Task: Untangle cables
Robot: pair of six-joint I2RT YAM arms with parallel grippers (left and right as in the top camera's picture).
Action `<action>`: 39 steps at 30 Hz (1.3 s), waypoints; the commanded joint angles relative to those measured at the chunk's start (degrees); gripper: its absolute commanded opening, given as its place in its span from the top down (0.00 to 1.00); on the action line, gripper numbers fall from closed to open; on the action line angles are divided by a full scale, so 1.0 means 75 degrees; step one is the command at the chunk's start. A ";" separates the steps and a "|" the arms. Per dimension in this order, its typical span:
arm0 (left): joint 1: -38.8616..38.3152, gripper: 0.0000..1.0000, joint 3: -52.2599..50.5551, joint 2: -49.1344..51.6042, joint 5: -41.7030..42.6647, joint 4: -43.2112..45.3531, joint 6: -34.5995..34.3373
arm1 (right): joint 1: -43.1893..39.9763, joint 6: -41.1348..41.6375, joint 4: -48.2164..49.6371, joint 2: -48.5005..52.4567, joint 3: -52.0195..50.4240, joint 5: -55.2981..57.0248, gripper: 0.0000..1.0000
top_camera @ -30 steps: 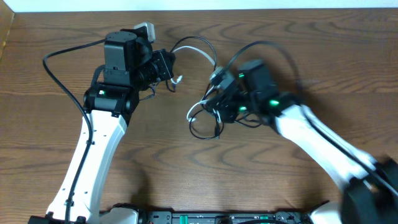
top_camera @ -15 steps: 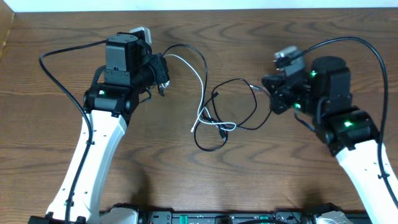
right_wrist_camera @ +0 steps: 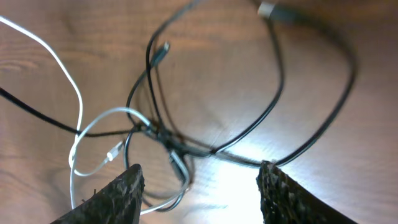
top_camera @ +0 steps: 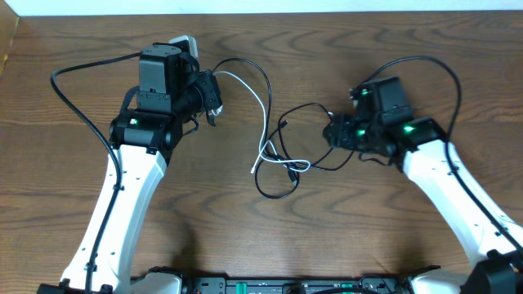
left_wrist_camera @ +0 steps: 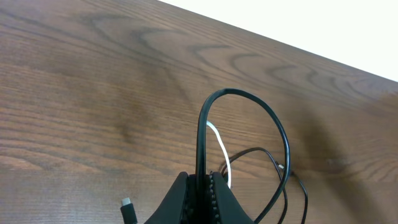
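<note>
Your right hand (top_camera: 333, 132) has let go of the black cable (left_wrist_camera: 201, 143), opened its fingers, and swung back from the bench's right side toward the middle.

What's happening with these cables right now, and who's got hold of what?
The left claw is shut on the black cable, which arches up from its fingers. The white cable passes close beside them. The right claw is open and empty, poised over the knot where both cords cross on the table. The cables are not yet untangled.
</note>
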 commanded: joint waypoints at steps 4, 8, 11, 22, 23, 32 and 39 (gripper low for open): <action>0.0000 0.93 0.0128 -0.0166 -0.0073 -0.0041 0.0128 | 0.0883 0.0606 -0.0242 0.0058 0.0044 -0.0251 0.44; 0.0000 0.93 0.0128 -0.0166 -0.0073 -0.0096 0.0131 | 0.1370 -0.0790 -0.0420 0.0058 0.0044 -0.0265 0.41; 0.0000 0.93 0.0128 -0.0166 -0.0073 -0.0131 0.0131 | 0.1582 -0.2075 -0.0615 0.0061 0.0044 -0.0268 0.27; 0.0000 0.92 0.0128 -0.0166 0.0117 -0.0152 0.0125 | 0.1661 -0.5115 0.0041 0.0825 0.0038 0.0233 0.22; 0.0000 0.93 0.0128 -0.0166 0.0134 -0.0149 0.0125 | 0.1664 -0.5179 0.0184 0.0959 0.0038 0.0143 0.22; 0.0000 0.92 0.0128 -0.0166 0.0131 -0.0184 0.0128 | 0.1673 -0.4712 0.1204 0.1915 0.0041 -0.0003 0.99; 0.0000 0.92 0.0128 -0.0166 0.0099 -0.0213 0.0134 | 0.1617 -0.3066 0.1099 0.0723 0.0067 0.2853 0.99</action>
